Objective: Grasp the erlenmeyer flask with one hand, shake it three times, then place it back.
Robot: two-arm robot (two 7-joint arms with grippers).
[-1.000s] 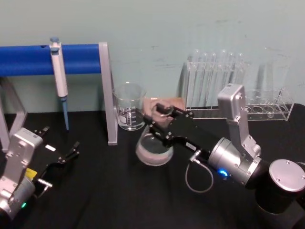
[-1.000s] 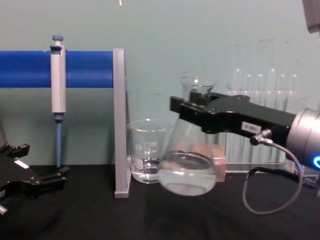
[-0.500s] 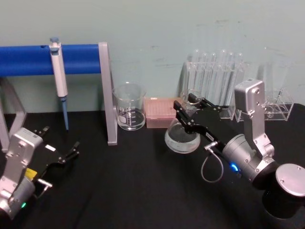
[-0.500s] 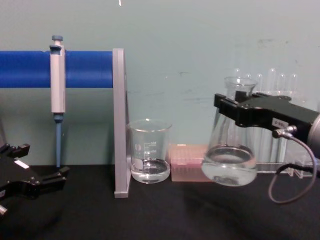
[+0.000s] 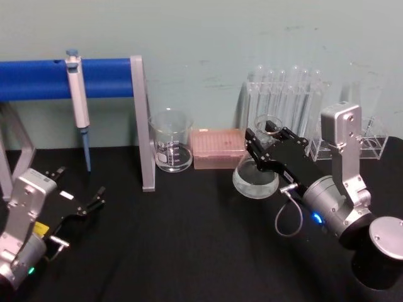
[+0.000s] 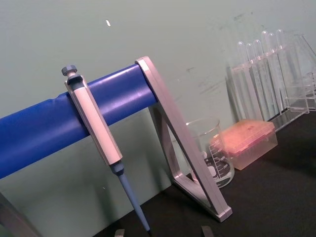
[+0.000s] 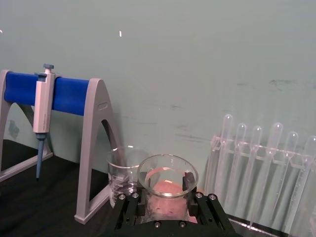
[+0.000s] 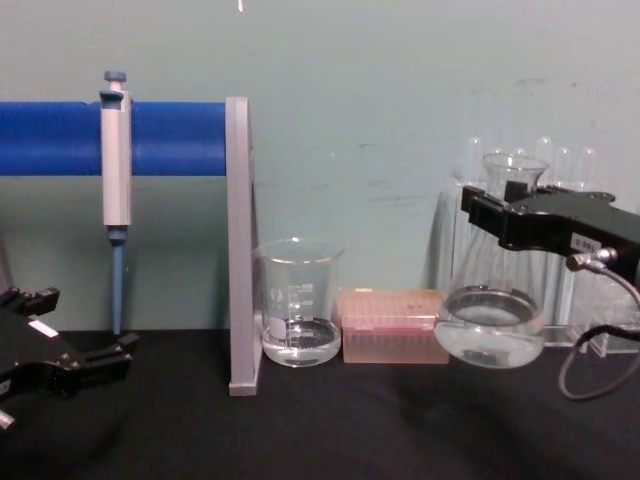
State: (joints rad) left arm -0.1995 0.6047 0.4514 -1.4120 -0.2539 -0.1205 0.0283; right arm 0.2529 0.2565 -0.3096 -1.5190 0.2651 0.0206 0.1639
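A black table stands against a pale green wall. The right gripper, a black boxy claw on a silver wrist with a blue light, reaches in from the right. Its fingers are pinching the narrow neck of a clear glass flask. The flask is upright, with a little clear liquid in its wide base. In the chest view the flask seems to hang just above the table, held by the right gripper, though I cannot tell for certain that its base is clear of the surface. It is in front of a rack of test tubes and just to the right of a pink box. The right wrist view looks down over the gripper onto the round mouth of the flask.

To the left of the pink box stands a straight-sided beaker with a little liquid in it. Beside it is the grey leg of a stand with a blue bar, and a pipette hangs from the bar.

The left gripper is held above the near left of the table, well apart from the flask, with its fingers spread and nothing between them.
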